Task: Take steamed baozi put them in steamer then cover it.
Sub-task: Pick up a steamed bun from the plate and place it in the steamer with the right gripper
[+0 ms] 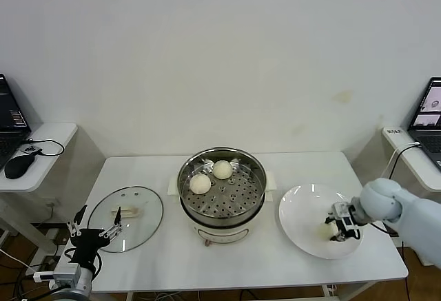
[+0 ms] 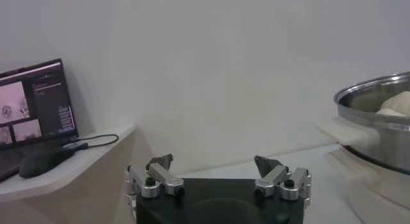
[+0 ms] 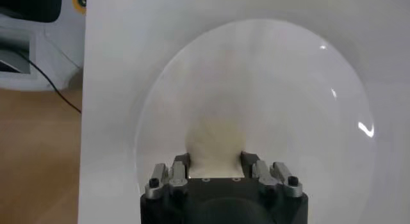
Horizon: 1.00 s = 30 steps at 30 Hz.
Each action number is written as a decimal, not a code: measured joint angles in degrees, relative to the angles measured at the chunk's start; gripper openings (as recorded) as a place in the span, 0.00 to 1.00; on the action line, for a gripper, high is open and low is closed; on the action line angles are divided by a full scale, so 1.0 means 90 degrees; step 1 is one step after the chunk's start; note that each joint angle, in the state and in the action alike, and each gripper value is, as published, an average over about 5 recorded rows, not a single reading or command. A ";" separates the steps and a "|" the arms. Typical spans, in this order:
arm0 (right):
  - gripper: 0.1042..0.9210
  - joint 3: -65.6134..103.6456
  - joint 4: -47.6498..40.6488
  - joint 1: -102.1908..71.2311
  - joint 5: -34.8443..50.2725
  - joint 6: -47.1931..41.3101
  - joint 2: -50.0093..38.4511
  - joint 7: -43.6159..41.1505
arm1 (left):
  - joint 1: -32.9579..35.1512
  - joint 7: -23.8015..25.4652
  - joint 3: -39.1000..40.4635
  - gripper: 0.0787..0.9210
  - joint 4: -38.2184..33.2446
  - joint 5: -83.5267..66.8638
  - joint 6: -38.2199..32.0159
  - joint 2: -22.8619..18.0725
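The steamer (image 1: 257, 171) stands mid-table on its cream base and holds two baozi (image 1: 200, 184) (image 1: 222, 169) on its perforated tray. A third baozi (image 1: 329, 229) lies on the white plate (image 1: 303, 215) at the right. My right gripper (image 1: 339, 230) is down on the plate and shut on this baozi. In the right wrist view its fingers (image 3: 182, 161) press both sides of the bun (image 3: 214, 136). The glass cover (image 1: 146, 208) lies flat on the table at the left. My left gripper (image 1: 101, 211) is parked open and empty at the front left. No fourth baozi is visible.
Side tables flank the main table, with a laptop and mouse (image 1: 17, 165) on the left one and a laptop (image 1: 431, 118) and cable on the right one. The left wrist view shows the steamer's rim (image 2: 375, 94) and the left side table (image 2: 64, 171).
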 measured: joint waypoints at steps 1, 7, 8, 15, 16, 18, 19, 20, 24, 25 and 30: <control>0.52 -0.0065 0.0016 0.0165 0.0071 -0.0008 -0.0017 -0.0018 | -0.0005 0.0000 0.0007 0.88 -0.0007 -0.0002 0.0001 0.0003; 0.52 -0.0574 0.0084 0.1420 0.0600 -0.0074 -0.0005 -0.0092 | -0.0031 0.0001 0.0043 0.88 -0.0074 -0.0012 0.0007 0.0031; 0.52 -0.0678 0.0093 0.1657 0.0698 -0.0088 0.0019 -0.0094 | -0.0031 0.0000 0.0044 0.88 -0.0088 -0.0014 0.0007 0.0035; 0.52 -0.1461 0.0236 0.3280 0.1362 -0.0236 0.0408 -0.0010 | 0.0023 0.0001 0.0012 0.88 -0.0197 -0.0027 0.0007 0.0035; 0.52 -0.1573 0.0263 0.3477 0.1447 -0.0251 0.0491 0.0009 | 0.0034 0.0001 0.0006 0.88 -0.0214 -0.0026 0.0007 0.0029; 0.52 -0.1797 0.0317 0.3836 0.1617 -0.0268 0.0678 0.0055 | 0.0051 0.0001 -0.0008 0.88 -0.0243 -0.0026 0.0006 0.0014; 0.52 -0.1911 0.0342 0.3993 0.1704 -0.0269 0.0783 0.0082 | 0.0056 0.0001 -0.0018 0.88 -0.0257 -0.0026 0.0005 0.0007; 0.52 -0.2020 0.0364 0.4130 0.1786 -0.0266 0.0890 0.0111 | 0.0060 0.0001 -0.0031 0.88 -0.0270 -0.0026 0.0003 -0.0001; 0.52 -0.2443 0.0413 0.4516 0.2068 -0.0208 0.1352 0.0242 | 0.0097 0.0003 -0.0093 0.88 -0.0334 -0.0036 -0.0011 -0.0022; 0.52 -0.2543 0.0416 0.4580 0.2121 -0.0181 0.1471 0.0274 | 0.0110 0.0004 -0.0109 0.88 -0.0354 -0.0041 -0.0014 -0.0027; 0.54 -0.3012 0.0384 0.4763 0.2247 0.0026 0.2053 0.0406 | 0.0115 0.0004 -0.0167 0.88 -0.0466 -0.0047 -0.0003 -0.0072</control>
